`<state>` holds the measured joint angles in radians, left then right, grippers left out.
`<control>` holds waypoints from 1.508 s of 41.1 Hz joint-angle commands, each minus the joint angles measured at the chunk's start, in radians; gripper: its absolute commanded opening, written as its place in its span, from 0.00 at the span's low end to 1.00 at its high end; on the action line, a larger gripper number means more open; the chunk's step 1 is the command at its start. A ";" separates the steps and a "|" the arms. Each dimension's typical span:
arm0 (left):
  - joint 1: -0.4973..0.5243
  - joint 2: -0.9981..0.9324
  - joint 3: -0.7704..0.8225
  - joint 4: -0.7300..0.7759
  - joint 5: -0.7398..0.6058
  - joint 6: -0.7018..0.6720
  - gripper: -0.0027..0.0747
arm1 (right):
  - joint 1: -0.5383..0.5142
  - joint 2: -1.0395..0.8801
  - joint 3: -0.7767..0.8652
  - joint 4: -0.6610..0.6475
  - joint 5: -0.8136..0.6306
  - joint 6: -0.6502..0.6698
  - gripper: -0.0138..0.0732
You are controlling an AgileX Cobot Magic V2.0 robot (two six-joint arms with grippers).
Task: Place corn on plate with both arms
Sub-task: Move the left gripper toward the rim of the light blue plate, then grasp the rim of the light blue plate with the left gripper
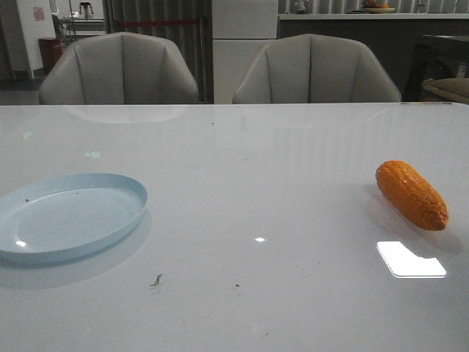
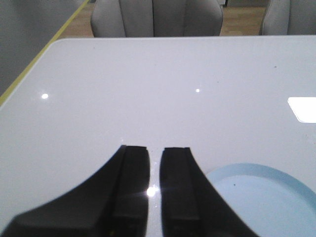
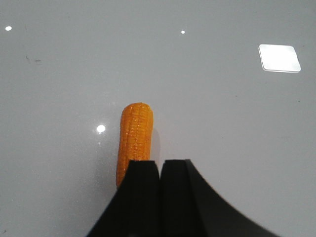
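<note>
The orange corn [image 1: 412,194] lies on the white table at the right, tapered end toward the front. The pale blue plate [image 1: 69,216] sits at the left, empty. Neither gripper shows in the front view. In the right wrist view my right gripper [image 3: 160,162] is shut and empty, hanging above the near end of the corn [image 3: 134,138], which its fingers partly cover. In the left wrist view my left gripper [image 2: 154,148] has its jaws almost together with a thin slit between them, and holds nothing. It hangs above the table beside the plate [image 2: 266,197].
Two grey chairs [image 1: 121,70] [image 1: 315,70] stand behind the table's far edge. A bright window reflection [image 1: 410,259] lies on the table in front of the corn. A few dark specks [image 1: 156,280] lie near the front. The table's left edge [image 2: 29,74] shows in the left wrist view.
</note>
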<state>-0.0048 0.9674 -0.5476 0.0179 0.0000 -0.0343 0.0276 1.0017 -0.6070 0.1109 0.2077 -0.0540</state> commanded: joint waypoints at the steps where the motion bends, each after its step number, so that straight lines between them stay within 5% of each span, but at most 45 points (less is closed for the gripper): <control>1: 0.002 0.010 -0.034 -0.008 -0.066 -0.010 0.47 | 0.004 0.012 -0.034 0.001 -0.073 -0.002 0.20; 6: 0.002 0.029 -0.034 -0.008 -0.068 -0.010 0.66 | 0.004 0.031 -0.034 0.001 -0.074 -0.002 0.36; 11: 0.002 0.045 -0.034 -0.018 -0.070 -0.010 0.67 | 0.004 0.038 -0.034 0.001 -0.077 -0.002 0.61; 15: 0.002 0.053 -0.034 -0.029 -0.047 -0.010 0.67 | 0.004 0.038 -0.034 0.001 -0.078 -0.002 0.70; 48: -0.019 0.659 -0.572 -0.105 0.573 0.079 0.67 | 0.004 0.039 -0.034 0.001 -0.056 -0.002 0.71; 62: -0.019 0.848 -0.664 -0.166 0.618 0.079 0.66 | 0.004 0.039 -0.034 0.001 0.048 -0.002 0.71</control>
<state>-0.0174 1.8325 -1.1656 -0.1129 0.6403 0.0461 0.0283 1.0522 -0.6070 0.1109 0.3025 -0.0540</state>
